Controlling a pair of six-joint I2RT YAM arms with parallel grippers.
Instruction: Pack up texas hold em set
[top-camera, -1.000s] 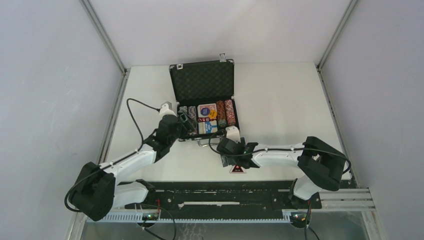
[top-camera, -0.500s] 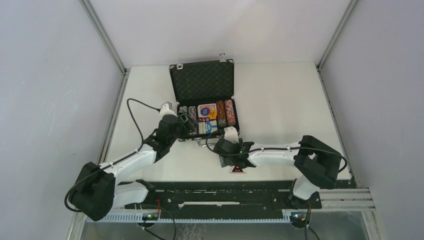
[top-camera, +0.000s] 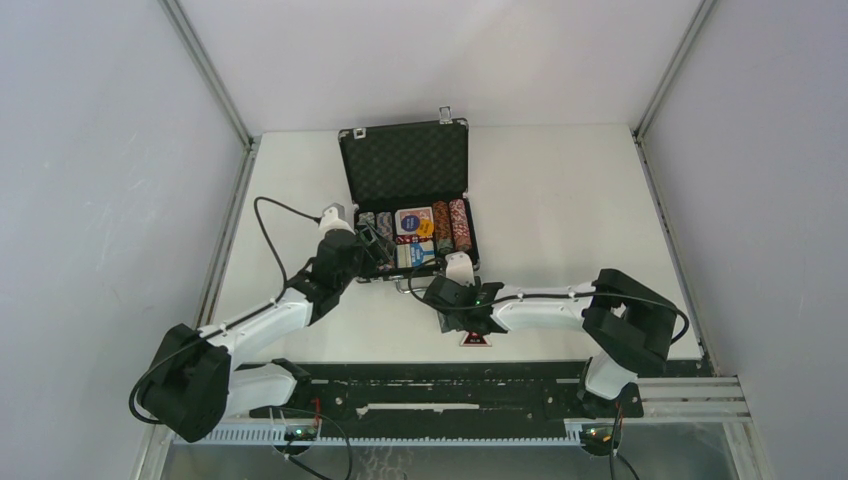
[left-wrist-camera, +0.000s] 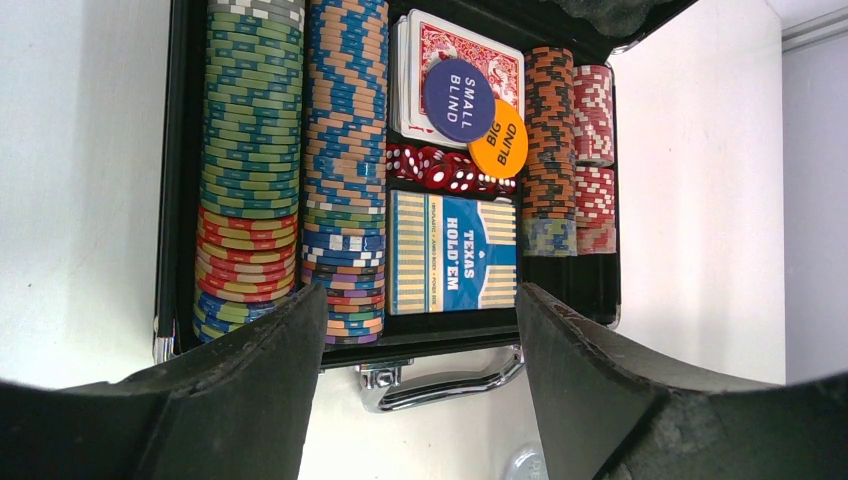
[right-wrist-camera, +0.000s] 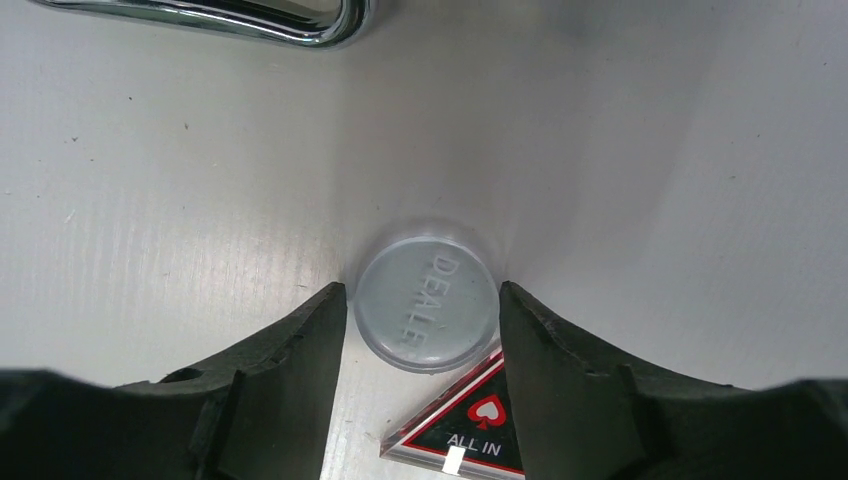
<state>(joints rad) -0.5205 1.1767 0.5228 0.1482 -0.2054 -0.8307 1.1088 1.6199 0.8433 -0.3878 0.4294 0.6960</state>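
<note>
1. The white table (top-camera: 560, 200) is smooth and matte. The black briefcase (top-camera: 405, 165) stands open on it, with the egg-crate foam lid propped up and the chrome handle (left-wrist-camera: 450, 385) facing the arms.
2. The left gripper (left-wrist-camera: 420, 300) hangs over the case's front edge. Its jaws are spread wide and hold nothing.
3. The right gripper (right-wrist-camera: 420, 295) is down at the table, just in front of the handle. It is clearly the nearer arm for the loose pieces.
4. Ridged, striped chip stacks (left-wrist-camera: 250, 170) lie on their sides in the case's channels. A blue deck (left-wrist-camera: 455, 252) and a red deck (left-wrist-camera: 410, 75) sit between them, with red dice (left-wrist-camera: 440, 170) between the two decks.
5. The dealer button (right-wrist-camera: 427, 297) is a clear, glossy plastic disc lying flat on the table. It sits squarely between the right fingers (right-wrist-camera: 290, 350), one pad on each side.
6. The jaws are parted around the button and, as far as I can judge, not yet clamped. The button is round (so no long axis to line up). The case lies straight beyond it, past the handle.
7. The triangular all-in token (right-wrist-camera: 465, 425), black with a red edge, lies flat with its tip at the button's near rim. Whether the two touch I cannot tell.
</note>
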